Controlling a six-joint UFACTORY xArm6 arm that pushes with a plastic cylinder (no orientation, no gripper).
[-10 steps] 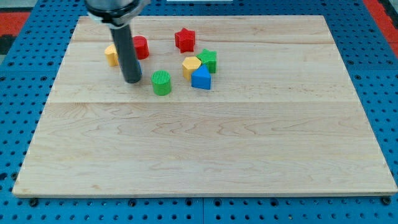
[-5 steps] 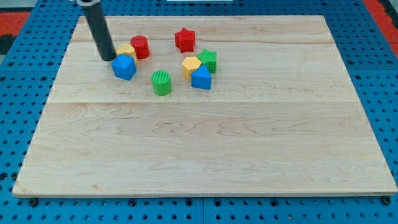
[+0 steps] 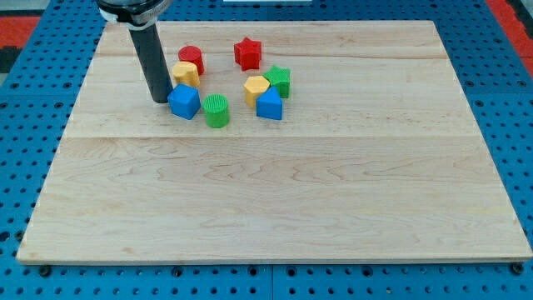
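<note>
Your rod is a straight, dark, matte cylinder that enters from the view's top edge and runs almost upright, its long axis leaning slightly toward the view's top-left as it rises. Your tip [image 3: 159, 100] rests on the wooden table [image 3: 275, 200] just to the view's left of the blue cube [image 3: 184, 102], touching it or very nearly so; the contact itself cannot be resolved. The arm carries no claw, so nothing is clenched, released or grasped.

Taking the blue cube as landmark: it sits with one corner turned toward the view's bottom. The yellow block [image 3: 185, 74], rounded and lying on its side, is just above it toward the view's top, and the red cylinder [image 3: 191, 58] is beyond that, touching or almost touching the yellow one. The green cylinder [image 3: 216, 110], upright with a ribbed side, stands just to the cube's right, close but with a thin gap.

Further to the view's right of the cube lies a tight group: a yellow hexagonal block [image 3: 256, 88], a green star-like block [image 3: 279, 81] and a blue block with a peaked top [image 3: 269, 105], all touching or nearly so. The red star [image 3: 247, 52] stands apart, toward the view's top of that group.
</note>
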